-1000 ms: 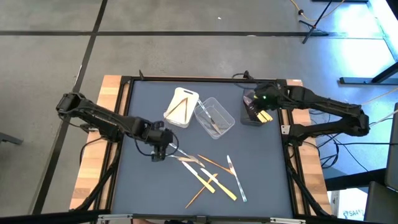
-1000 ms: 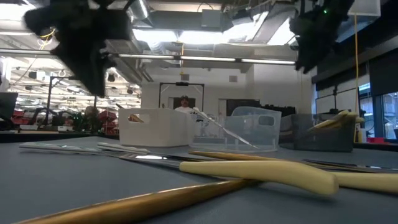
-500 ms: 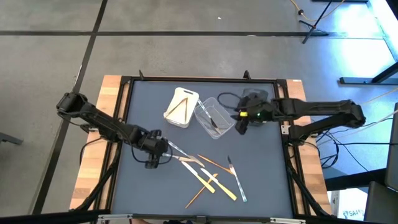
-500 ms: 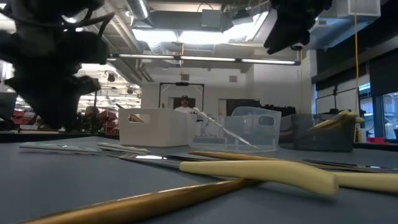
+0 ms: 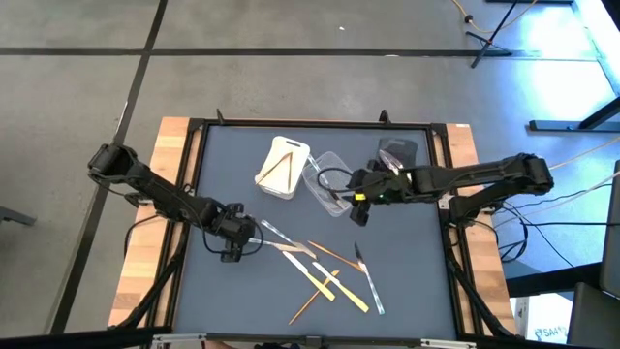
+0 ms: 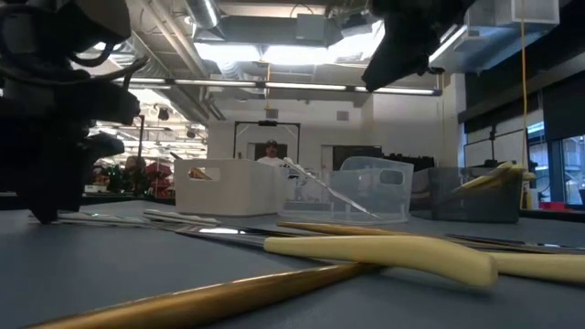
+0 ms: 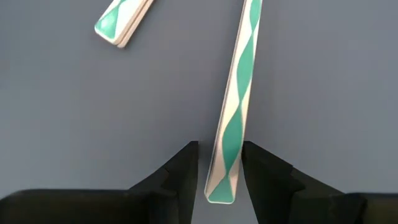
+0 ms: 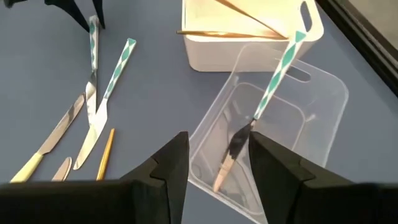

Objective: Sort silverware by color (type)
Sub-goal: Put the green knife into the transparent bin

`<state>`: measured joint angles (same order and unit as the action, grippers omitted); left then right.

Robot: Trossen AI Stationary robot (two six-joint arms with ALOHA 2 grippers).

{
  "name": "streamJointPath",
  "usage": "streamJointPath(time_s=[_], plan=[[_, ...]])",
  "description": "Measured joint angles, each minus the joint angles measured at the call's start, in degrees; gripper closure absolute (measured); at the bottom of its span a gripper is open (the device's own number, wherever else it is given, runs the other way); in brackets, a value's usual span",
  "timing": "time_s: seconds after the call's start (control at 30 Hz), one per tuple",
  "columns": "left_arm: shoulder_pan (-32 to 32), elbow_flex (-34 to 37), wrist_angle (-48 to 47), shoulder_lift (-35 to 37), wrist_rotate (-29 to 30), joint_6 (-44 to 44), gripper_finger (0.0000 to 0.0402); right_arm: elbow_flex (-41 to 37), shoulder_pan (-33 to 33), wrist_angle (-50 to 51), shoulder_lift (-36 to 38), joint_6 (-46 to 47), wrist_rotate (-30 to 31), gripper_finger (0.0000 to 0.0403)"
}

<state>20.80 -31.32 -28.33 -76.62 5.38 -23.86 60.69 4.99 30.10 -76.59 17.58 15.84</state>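
Observation:
The silverware point(image 5: 325, 271) lies scattered on the dark mat: whitish patterned knives, yellow pieces and tan wood-like sticks. My left gripper point(image 5: 242, 239) is low at the mat, open. Its fingers stand on either side of the handle end of a green-and-white patterned knife point(image 7: 235, 106), which lies flat. Whether they touch it, I cannot tell. My right gripper point(image 5: 356, 194) hovers open and empty beside the clear tub point(image 5: 332, 182). In that tub a patterned utensil point(image 8: 273, 81) leans on the rim. Wood-like pieces lie in the white tub point(image 5: 282, 167).
The dark grey tub point(image 5: 397, 155) stands by the far right corner of the mat. A second patterned handle point(image 7: 123, 22) lies close to the left gripper. Bare mat stretches along the left and right sides. A black frame and wooden boards edge the table.
My left gripper has gone down to the mat and shifted a little toward the table's left and near edges, ending at the knife's handle end. My right gripper has swung from over the dark grey tub toward the table's left, to the clear tub's right side.

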Motion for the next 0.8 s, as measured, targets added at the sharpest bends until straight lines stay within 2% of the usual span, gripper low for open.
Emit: streamJointPath(time_s=[0.27,0.8], plan=[[0.0,1.9,2.0,0.2,0.1,-2.9,0.0282,0.0,0.0,-1.2,-3.0,0.0,0.0,0.0249],[0.0,2.0,2.2,0.1,1.9,-2.8,0.0283,0.0,-0.1,-1.7,-3.2,-1.6,-0.1,0.0249]])
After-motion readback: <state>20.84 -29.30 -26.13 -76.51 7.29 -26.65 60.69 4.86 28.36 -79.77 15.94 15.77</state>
